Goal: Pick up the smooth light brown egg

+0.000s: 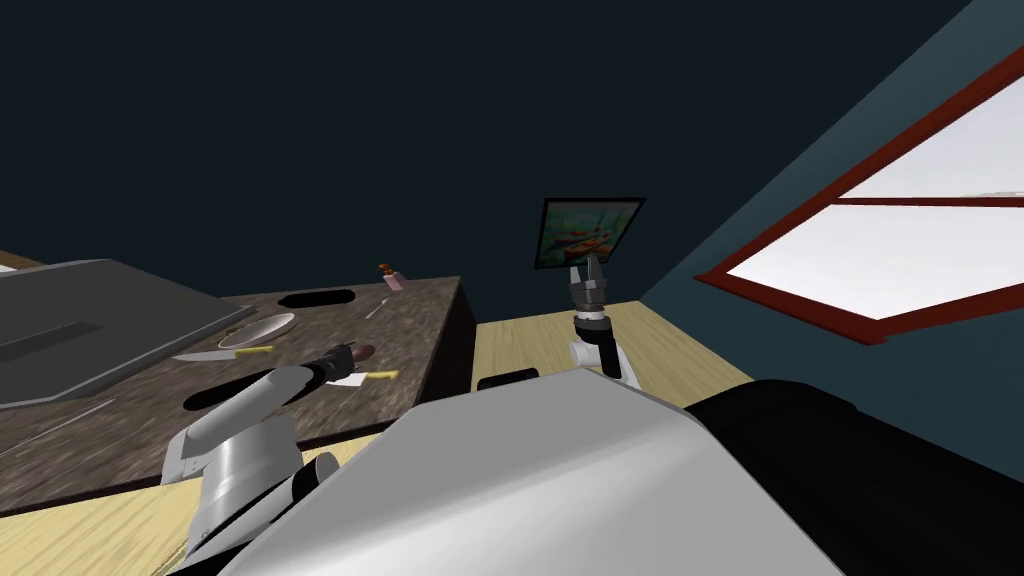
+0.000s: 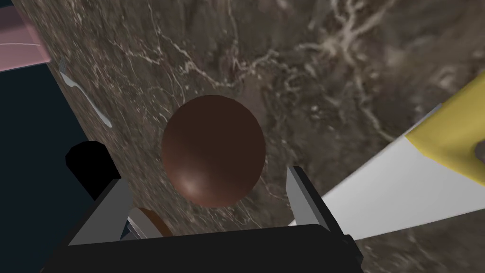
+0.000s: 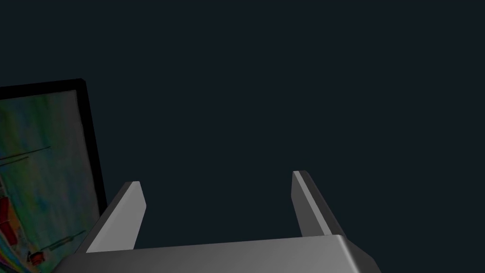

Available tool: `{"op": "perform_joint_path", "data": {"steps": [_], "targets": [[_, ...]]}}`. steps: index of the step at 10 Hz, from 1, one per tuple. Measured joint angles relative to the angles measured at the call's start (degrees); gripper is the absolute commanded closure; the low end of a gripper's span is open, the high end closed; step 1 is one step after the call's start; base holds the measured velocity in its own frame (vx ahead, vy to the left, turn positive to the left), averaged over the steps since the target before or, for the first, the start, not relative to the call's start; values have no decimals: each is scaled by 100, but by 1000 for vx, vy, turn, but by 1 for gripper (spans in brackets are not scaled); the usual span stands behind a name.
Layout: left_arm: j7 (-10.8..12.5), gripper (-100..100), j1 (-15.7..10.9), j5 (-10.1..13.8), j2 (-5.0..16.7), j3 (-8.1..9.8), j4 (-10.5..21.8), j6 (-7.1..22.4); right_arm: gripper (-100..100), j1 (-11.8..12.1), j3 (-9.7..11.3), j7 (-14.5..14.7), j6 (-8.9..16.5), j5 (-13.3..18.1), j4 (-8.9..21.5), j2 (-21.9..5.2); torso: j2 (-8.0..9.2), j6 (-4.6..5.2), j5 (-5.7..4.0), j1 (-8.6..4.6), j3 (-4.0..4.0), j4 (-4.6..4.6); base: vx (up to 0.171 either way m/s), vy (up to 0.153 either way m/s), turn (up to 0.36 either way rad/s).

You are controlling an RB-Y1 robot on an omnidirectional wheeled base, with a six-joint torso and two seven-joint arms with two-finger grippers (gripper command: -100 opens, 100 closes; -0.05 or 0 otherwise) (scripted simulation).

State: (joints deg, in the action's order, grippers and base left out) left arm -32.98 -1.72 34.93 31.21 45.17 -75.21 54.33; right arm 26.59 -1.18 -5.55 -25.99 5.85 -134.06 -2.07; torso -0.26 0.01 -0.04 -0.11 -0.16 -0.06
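Note:
A smooth dark brown egg (image 2: 213, 149) lies on the dark marbled countertop (image 2: 331, 71). In the left wrist view my left gripper (image 2: 206, 175) is open, one finger on each side of the egg and neither touching it. The head view puts the egg (image 1: 364, 351) just past my left gripper (image 1: 346, 354), near the counter's right end. My right gripper (image 1: 589, 272) is raised off to the right of the counter, open and empty, as the right wrist view (image 3: 218, 182) also shows.
A knife with a white blade (image 2: 393, 189) and yellow handle (image 2: 450, 128) lies close beside the egg. A fork (image 2: 85, 97) and a pink object (image 2: 19, 47) lie farther along. A plate (image 1: 258, 330), a second knife (image 1: 225, 352) and a grey appliance (image 1: 80, 330) sit to the left.

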Motion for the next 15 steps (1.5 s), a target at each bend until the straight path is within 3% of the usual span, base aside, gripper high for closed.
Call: {"op": "perform_joint_path", "data": {"steps": [5,6,10,11,12,15], "targets": [[-716,-100,-1,347,-12,267,148,-14,0,-1,0,0,0,0,0,0,12,2,0,5,5,1,51,-36,52],[-739,100,-2,349,-12,267,149,-15,0,-1,0,0,0,0,0,0,23,0,2,14,12,4,0,-4,14],[-737,100,0,349,-15,267,151,-14,0,-1,0,0,0,0,0,0,30,1,1,18,17,7,0,0,0],[-737,0,1,348,-16,266,152,-13,0,-1,0,0,0,0,0,0,31,1,0,17,18,8,0,0,0],[-737,100,1,348,-16,266,152,-13,0,-1,0,0,0,0,0,0,32,1,-1,16,19,8,-86,42,-298],[-287,100,-3,-13,-5,-11,-1,5,0,-3,-1,0,1,0,1,-1,84,-6,-1,47,49,21,-114,80,-84]]}}
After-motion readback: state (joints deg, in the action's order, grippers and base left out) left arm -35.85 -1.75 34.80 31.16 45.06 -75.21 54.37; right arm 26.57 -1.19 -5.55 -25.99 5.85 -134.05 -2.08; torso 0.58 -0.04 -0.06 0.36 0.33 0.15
